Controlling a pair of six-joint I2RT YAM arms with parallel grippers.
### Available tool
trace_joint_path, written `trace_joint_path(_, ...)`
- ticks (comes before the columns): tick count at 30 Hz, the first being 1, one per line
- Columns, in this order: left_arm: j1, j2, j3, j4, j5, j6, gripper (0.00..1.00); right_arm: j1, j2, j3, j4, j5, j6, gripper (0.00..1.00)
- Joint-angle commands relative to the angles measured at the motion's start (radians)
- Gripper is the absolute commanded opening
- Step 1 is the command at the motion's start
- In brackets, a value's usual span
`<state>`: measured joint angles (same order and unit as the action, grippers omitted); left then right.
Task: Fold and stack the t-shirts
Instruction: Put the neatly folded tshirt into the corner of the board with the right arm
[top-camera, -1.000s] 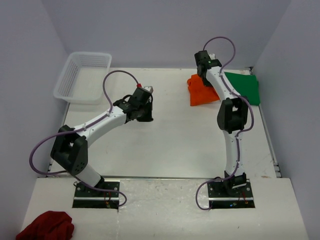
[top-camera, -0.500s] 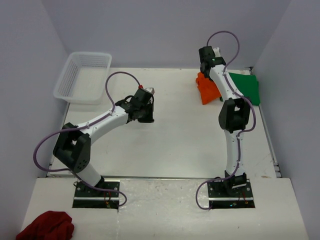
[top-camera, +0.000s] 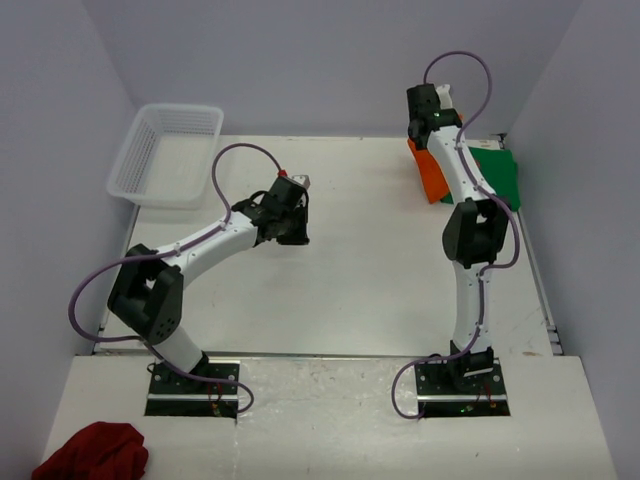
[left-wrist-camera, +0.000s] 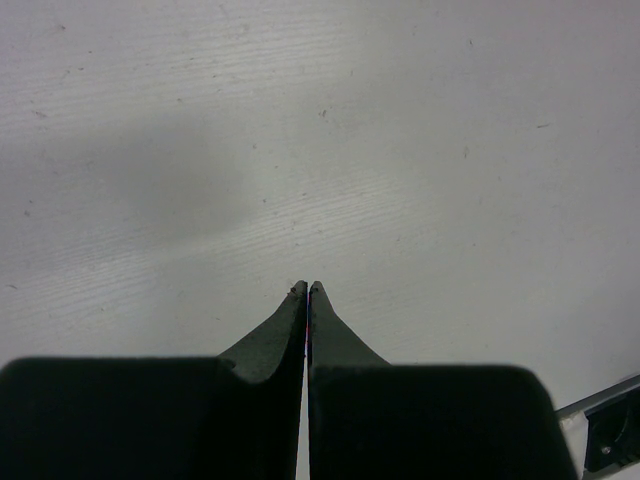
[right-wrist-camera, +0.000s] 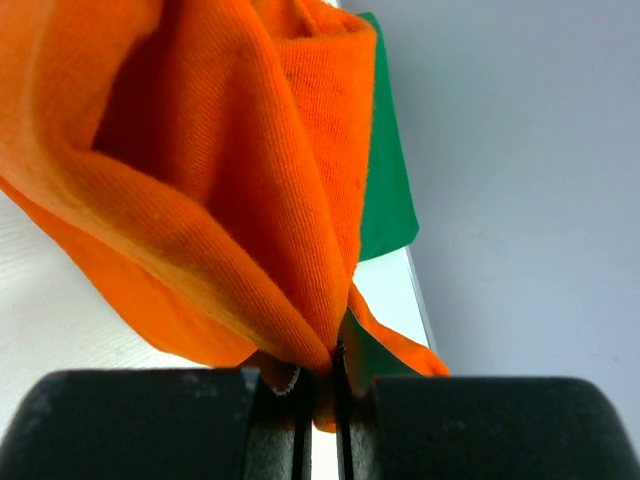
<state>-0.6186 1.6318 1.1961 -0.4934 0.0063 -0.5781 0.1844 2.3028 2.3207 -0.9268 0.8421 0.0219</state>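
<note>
Orange shirt (top-camera: 432, 176) farther right, toward green shirt (top-camera: 501, 178).

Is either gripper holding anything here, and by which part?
The right gripper pinches a bunched fold of the bright orange cloth t-shirt; which part cannot be told. The left gripper is shut, empty.

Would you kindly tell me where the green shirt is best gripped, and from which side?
Likely the green shirt by its free right edge, pinched from above on the right: it lies flat, and the orange shirt hanging from the right gripper crowds its left side.
</note>
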Motion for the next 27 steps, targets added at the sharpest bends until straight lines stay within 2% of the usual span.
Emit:
trace_joint_path(1,-0.003,0.007,-0.006,0.027,0.014,0.035,0.0,-0.013,-0.103,0.016,0.042,0.063,-0.01,0.0)
trace_joint_path(14,-0.003,0.01,-0.007,0.03,0.02,0.04,0.0,-0.029,-0.134,-0.003,0.048,0.063,-0.007,0.0)
trace_joint_path(27,-0.001,0.006,-0.009,0.023,0.021,0.043,0.0,-0.085,-0.049,-0.009,0.048,0.052,0.013,0.0)
